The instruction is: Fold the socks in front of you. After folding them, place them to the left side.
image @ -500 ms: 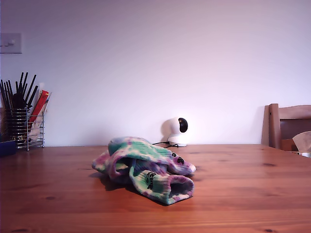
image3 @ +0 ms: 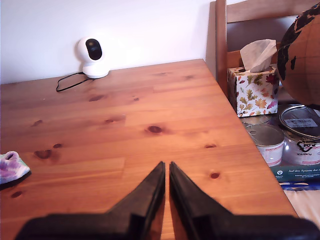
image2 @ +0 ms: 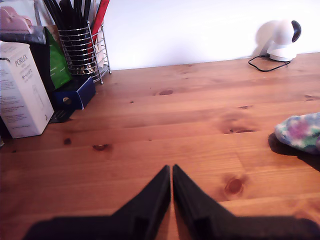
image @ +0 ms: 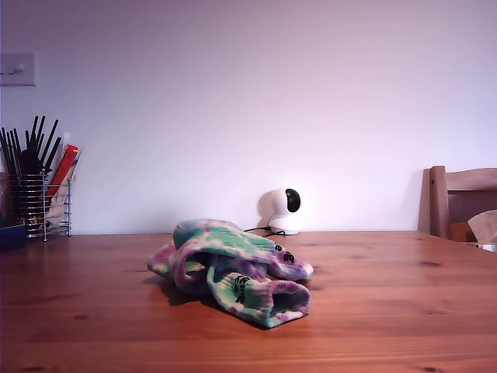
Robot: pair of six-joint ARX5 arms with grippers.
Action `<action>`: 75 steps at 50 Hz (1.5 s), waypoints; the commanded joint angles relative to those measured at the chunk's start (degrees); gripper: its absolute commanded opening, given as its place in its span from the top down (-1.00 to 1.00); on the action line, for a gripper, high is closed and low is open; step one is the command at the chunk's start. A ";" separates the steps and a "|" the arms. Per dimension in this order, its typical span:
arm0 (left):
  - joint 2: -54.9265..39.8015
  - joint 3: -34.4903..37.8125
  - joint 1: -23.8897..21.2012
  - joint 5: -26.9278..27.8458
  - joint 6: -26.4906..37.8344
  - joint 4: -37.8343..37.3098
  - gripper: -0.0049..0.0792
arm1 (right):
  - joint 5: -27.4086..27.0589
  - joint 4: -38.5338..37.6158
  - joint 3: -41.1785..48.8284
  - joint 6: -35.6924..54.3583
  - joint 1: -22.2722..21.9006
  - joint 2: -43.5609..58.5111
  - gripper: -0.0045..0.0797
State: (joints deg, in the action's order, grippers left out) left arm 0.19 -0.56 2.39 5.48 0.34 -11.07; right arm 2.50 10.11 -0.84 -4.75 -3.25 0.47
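The socks (image: 231, 268) lie in a crumpled heap on the wooden table (image: 388, 311), near the middle of the exterior view; they are ribbed knit, tie-dyed teal, purple and white, with black lettering. One end of them shows in the first wrist view (image2: 301, 131) and a small corner in the second wrist view (image3: 11, 167). My first gripper (image2: 171, 169) is shut over bare wood, well apart from the socks. My second gripper (image3: 166, 165) is also shut and holds nothing, far from the socks. Neither arm appears in the exterior view.
A wire holder with black utensils (image: 35, 194) stands at the exterior view's left, with a white carton (image2: 22, 90) and a blue box (image2: 75, 94) near it. A small white camera (image: 283, 210) sits at the table's back. A chair (image: 462, 202), tissue box (image3: 252, 82) and tins (image3: 267, 142) lie beyond the table's edge.
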 commanded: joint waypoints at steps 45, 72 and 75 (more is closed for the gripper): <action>0.04 0.04 -2.58 25.20 -24.04 6.45 0.93 | 19.67 7.58 -13.35 -13.66 1.84 4.81 0.92; -33.99 -17.53 -8.90 27.54 -15.52 7.78 0.93 | 23.52 13.66 -31.87 -1.18 7.87 36.96 0.92; -39.23 -19.04 -9.77 27.54 -11.78 9.35 0.93 | 23.54 13.11 -33.51 0.98 9.46 41.66 0.92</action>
State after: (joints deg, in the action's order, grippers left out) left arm -33.93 -18.70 -6.79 32.95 -14.02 -3.29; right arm 26.00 23.68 -33.61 -5.50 5.04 39.05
